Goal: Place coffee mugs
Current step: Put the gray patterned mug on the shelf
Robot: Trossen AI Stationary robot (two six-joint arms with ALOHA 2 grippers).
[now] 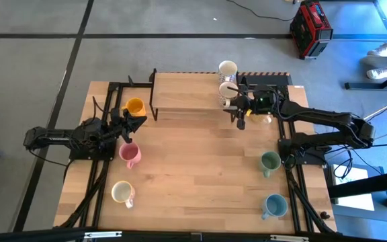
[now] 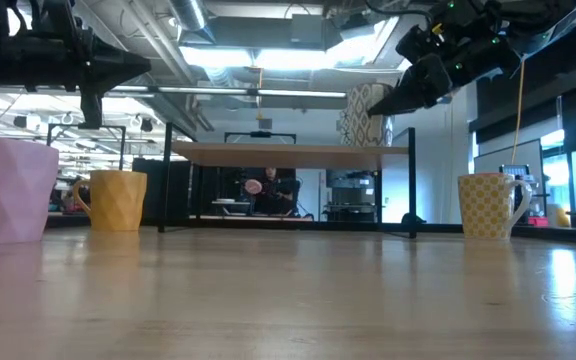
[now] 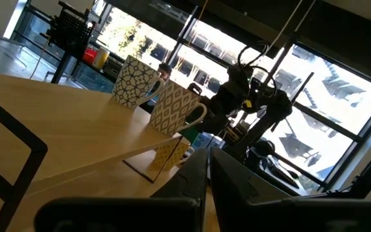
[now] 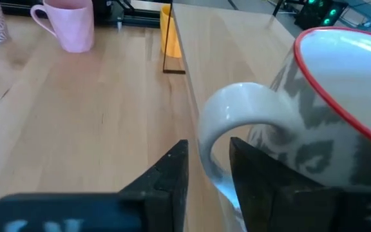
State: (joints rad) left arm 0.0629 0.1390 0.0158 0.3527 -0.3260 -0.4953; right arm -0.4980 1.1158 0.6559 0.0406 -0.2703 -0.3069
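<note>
A wooden shelf [image 1: 187, 94] stands at the table's far side. Two patterned coffee mugs rest on their bases at its right end: one far back [image 1: 228, 68] and a nearer one with a red rim [image 4: 340, 96], [image 1: 226, 91]. My right gripper [image 4: 208, 183], [image 1: 239, 114] is open. Its fingers stand on either side of that nearer mug's handle. My left gripper [image 1: 140, 123] is shut on nothing, above the table between an orange-yellow mug [image 1: 134, 106] and a pink mug [image 1: 130, 154]. My right gripper comes level from the table's right side, with the lower limb of the handle [image 4: 210, 169] between its two fingers and one finger [image 4: 256, 187] inside the loop. A slim gap shows beside the outer finger. I cannot tell whether the inner one touches. The mug stands upright on the shelf.
A cream mug [image 1: 121, 193] stands at the near left. A green mug [image 1: 270, 161] and a light blue mug [image 1: 274, 205] stand at the right. A yellow patterned mug [image 2: 488, 205] stands on the table beside the shelf. The wooden middle of the table lies bare.
</note>
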